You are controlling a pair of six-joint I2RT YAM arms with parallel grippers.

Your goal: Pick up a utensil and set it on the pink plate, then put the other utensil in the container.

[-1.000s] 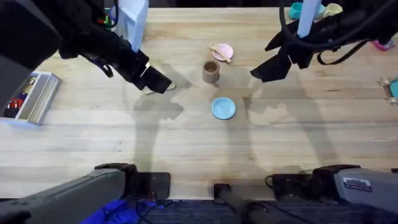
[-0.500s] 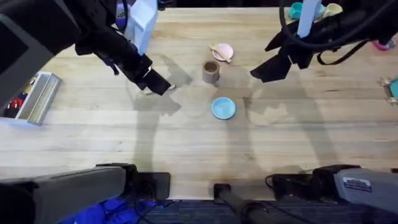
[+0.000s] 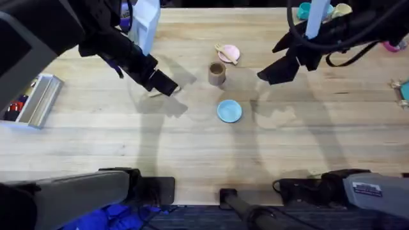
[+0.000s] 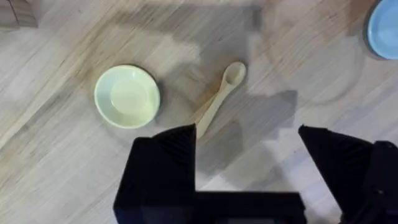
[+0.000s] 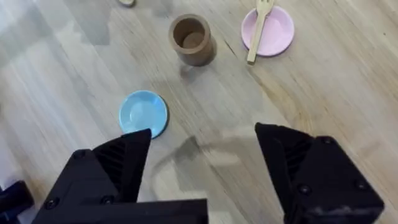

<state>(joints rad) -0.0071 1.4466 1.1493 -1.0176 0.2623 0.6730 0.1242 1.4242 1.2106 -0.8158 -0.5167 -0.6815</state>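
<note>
With the fork (image 5: 257,31) already laid on the pink plate (image 5: 277,31), the spoon (image 4: 219,98) is approached by the open left pincer (image 4: 249,155), to be closed next.

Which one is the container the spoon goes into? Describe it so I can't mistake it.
Start at the middle of the far half of the wooden table. Between the small round pink plate carrying the wooden fork and the small round light blue plate stands a tan-brown cylindrical cup. It is the one upright, open-topped thing among flat plates.
</note>
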